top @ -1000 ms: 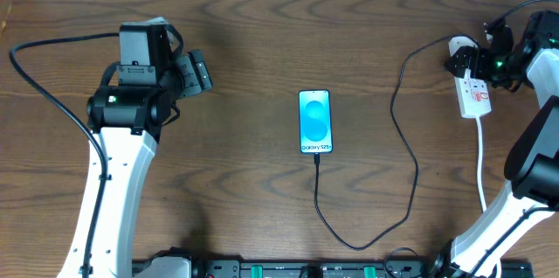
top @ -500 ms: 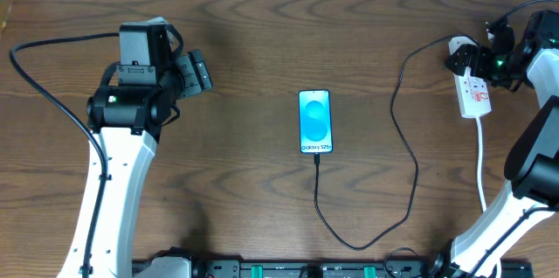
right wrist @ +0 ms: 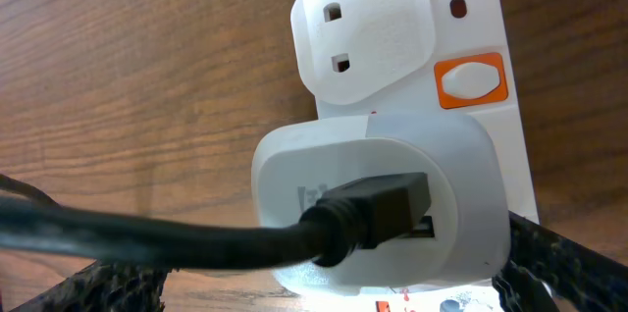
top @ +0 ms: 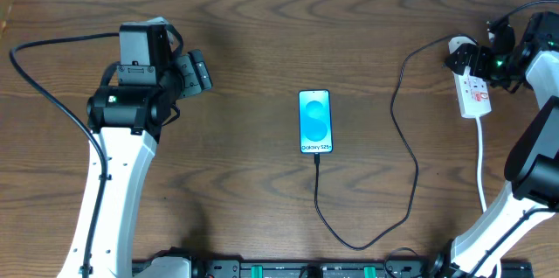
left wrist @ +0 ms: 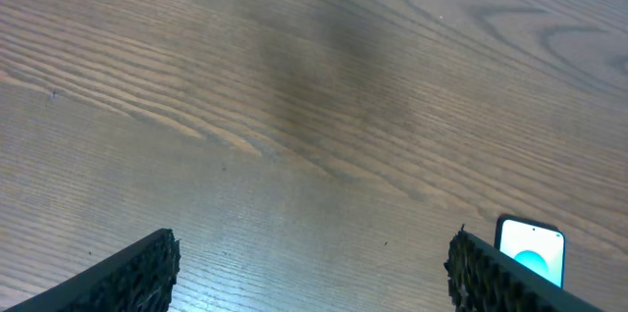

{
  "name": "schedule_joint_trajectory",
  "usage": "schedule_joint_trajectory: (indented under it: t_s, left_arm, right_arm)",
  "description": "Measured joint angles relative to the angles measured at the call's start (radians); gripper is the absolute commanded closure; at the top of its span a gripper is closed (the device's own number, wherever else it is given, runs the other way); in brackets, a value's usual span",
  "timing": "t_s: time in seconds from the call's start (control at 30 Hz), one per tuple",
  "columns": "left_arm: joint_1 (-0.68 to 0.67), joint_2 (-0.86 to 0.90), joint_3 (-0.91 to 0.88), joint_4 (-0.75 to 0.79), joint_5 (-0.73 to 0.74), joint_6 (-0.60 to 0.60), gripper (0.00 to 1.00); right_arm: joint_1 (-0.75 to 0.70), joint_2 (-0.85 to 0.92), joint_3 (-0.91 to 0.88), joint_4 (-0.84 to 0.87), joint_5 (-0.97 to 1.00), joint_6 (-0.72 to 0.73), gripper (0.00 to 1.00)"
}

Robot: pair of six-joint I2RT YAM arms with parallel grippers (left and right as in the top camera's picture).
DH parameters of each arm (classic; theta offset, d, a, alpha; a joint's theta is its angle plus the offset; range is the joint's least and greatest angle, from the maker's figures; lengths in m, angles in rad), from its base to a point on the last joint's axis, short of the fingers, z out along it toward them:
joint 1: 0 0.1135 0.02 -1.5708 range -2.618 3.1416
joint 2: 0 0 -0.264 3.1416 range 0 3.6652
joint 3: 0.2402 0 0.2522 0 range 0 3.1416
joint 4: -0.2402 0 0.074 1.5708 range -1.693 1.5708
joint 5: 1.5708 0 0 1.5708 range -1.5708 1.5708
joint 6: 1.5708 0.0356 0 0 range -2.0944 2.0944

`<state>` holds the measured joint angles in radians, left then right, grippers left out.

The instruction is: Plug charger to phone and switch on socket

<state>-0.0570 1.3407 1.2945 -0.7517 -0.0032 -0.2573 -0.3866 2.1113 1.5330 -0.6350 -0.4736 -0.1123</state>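
Phone is lying face up with its screen lit blue, in the middle of the dark wood surface. The charger runs out of its near end, then loops up to a white adapter sitting in the socket on the right, with an orange switch beside it. Right pincer is spread wide right at that adapter. Left pincer is wide too, holding nothing, well off to the phone's left.
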Motion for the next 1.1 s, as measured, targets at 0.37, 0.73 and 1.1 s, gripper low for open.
schedule_joint_trajectory:
  t_s: [0.37,0.73,1.1]
  left_arm:
    - [0.000,0.000,0.000,0.000,0.000,0.000,0.13]
    - [0.000,0.000,0.000,0.000,0.000,0.000,0.13]
    - [0.000,0.000,0.000,0.000,0.000,0.000,0.13]
  right_arm:
    - [0.000,-0.022,-0.048,0.046,-0.005,0.018,0.01]
    - [0.016,-0.048,-0.058,-0.015,0.022,0.060,0.01]
    - [0.054,-0.253,-0.119,-0.154,0.230,0.198,0.01]
